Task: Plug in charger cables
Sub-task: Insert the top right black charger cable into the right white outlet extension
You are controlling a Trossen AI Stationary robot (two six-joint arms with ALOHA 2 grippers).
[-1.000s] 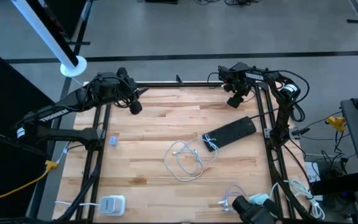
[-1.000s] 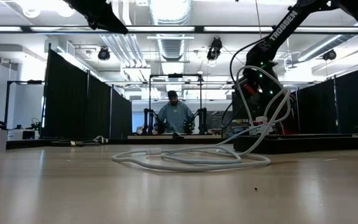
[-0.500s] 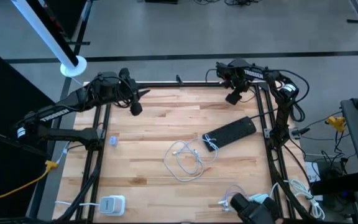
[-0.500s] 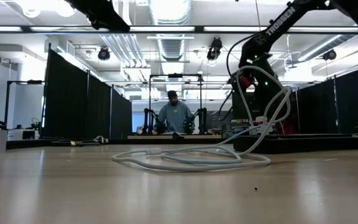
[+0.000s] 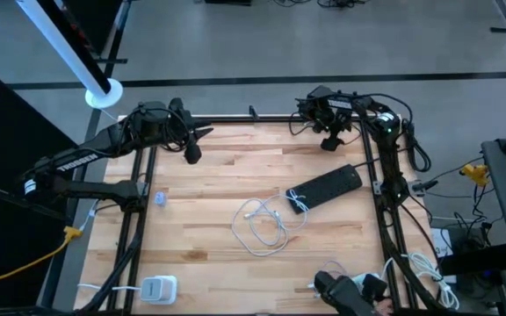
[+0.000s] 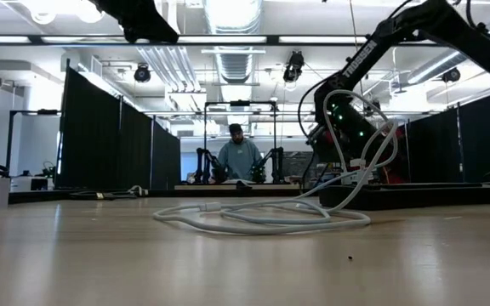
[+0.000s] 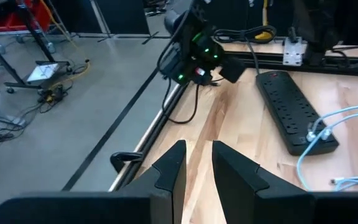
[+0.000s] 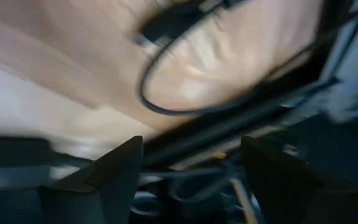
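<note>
High view: wooden bench [image 5: 227,167] framed by dark rails. Left tool [image 5: 191,151] near the far left corner, hovering over bare wood, grasping nothing. Right tool [image 5: 330,140] near the far right corner, also above bare wood, well apart from the white cables. Black power strip [image 5: 325,187] lying slantwise right of centre. White charger cable [image 5: 262,226] in loose loops at mid-bench, one end reaching to the near end of the power strip. White charger block [image 5: 158,288] at the near left edge. More white cable [image 5: 426,268] piled off the near right corner.

Low view: looped white cable [image 6: 262,219] flat on the bench, rising at the right toward the power strip [image 6: 407,195]. Right arm [image 6: 356,110] bent above it. Person [image 6: 240,160] standing far behind, beyond the bench.

Left wrist view: two dark fingers [image 7: 173,177] close together, almost clenched, nothing between them. Beyond them the power strip [image 7: 291,109], a pale cable [image 7: 325,134] plugged at its end, and the other arm with green lights.

Right wrist view: blurred. Fingers [image 8: 114,174] spread apart, released, empty. A dark cable loop [image 8: 191,81] over the wood beyond.
</note>
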